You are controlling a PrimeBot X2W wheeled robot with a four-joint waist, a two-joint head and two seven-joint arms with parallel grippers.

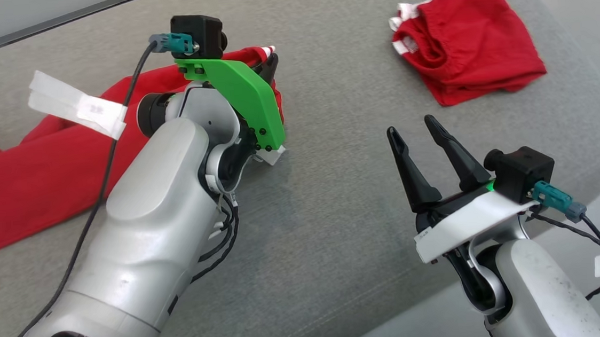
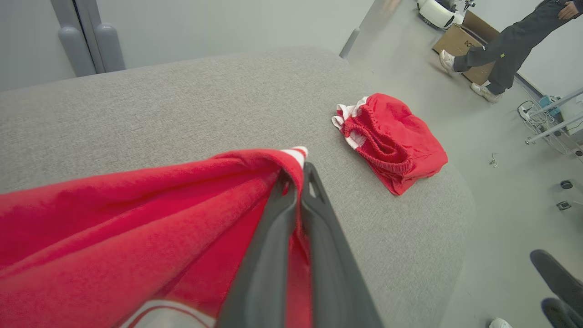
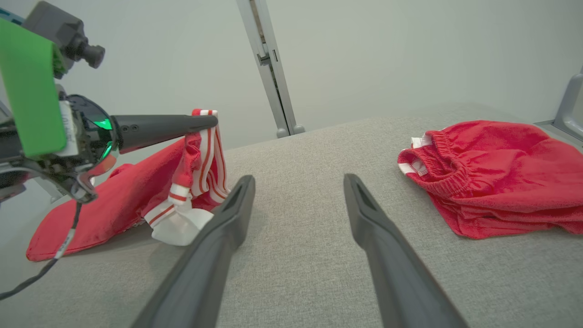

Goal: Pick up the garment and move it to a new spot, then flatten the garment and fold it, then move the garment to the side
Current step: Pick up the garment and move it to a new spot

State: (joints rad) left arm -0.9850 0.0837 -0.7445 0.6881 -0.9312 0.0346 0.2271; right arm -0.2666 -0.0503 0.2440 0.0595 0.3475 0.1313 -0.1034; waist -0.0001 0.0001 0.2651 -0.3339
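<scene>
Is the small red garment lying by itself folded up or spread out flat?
Folded, loosely: the small red garment lies as a compact pile, stacked layers showing along its edge.

Head cam looking down on grey cushion (image 1: 334,198); wrist cams skimming it low, close; all sharing red shorts (image 1: 472,42), frame right.

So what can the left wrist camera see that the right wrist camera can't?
Left wrist's extras: a person's legs and a cardboard box on the floor. Right wrist's extras: the green bracket and black camera on the left arm. Both: the red garment pinched in the left gripper's shut jaws, the other red garment bunched up, and the grey surface.
</scene>
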